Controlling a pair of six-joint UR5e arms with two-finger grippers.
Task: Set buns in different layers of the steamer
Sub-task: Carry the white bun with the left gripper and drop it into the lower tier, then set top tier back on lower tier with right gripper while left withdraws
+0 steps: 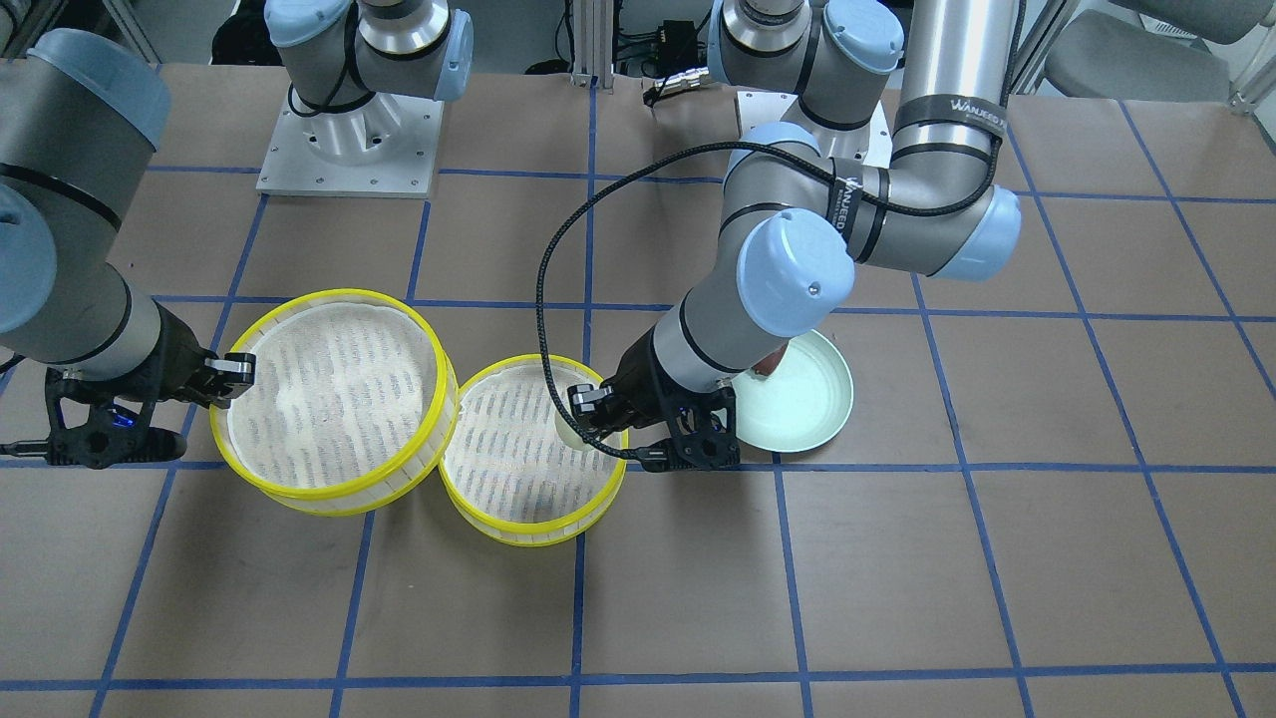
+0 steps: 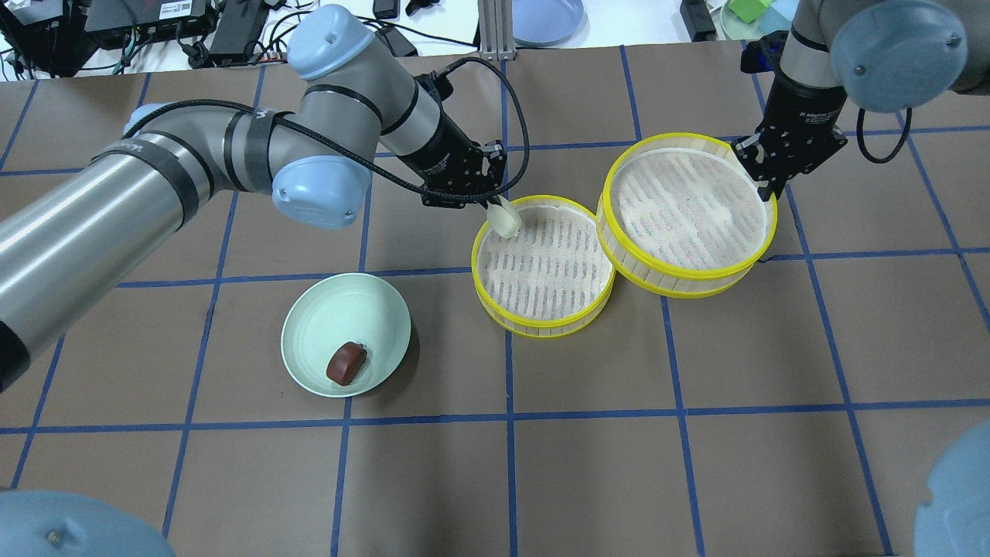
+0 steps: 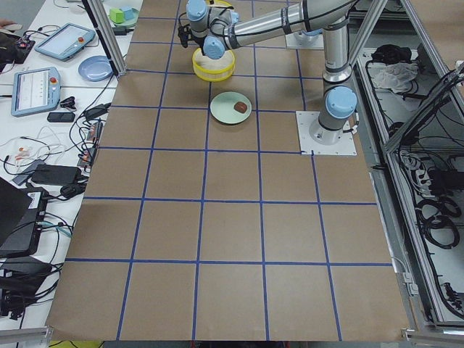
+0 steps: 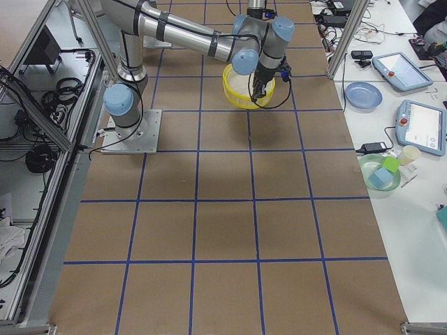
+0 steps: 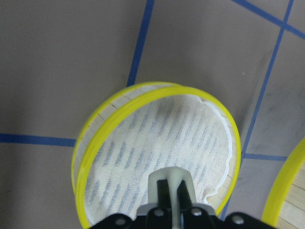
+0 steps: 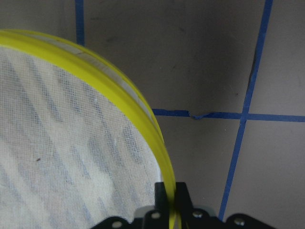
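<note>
My left gripper [image 2: 501,213] is shut on the cream-white bun [image 2: 505,223] and holds it over the near rim of one steamer layer [image 2: 541,325]. The left wrist view shows that bun [image 5: 174,179] between the fingers above the mesh floor [image 5: 157,143]. My right gripper [image 2: 766,189] is shut on the yellow rim of the other steamer layer [image 2: 681,282], which is lifted and overlaps the first layer's edge. The right wrist view shows the rim [image 6: 121,93] pinched. The dark reddish-brown bun [image 2: 346,363] lies on the pale green plate [image 2: 325,325].
The brown paper table has a blue tape grid. Both arm bases stand at the robot's edge [image 1: 349,150]. The two layers sit side by side in the middle, with the plate to their left in the overhead view. Cables and a blue dish [image 2: 545,19] lie beyond the far edge.
</note>
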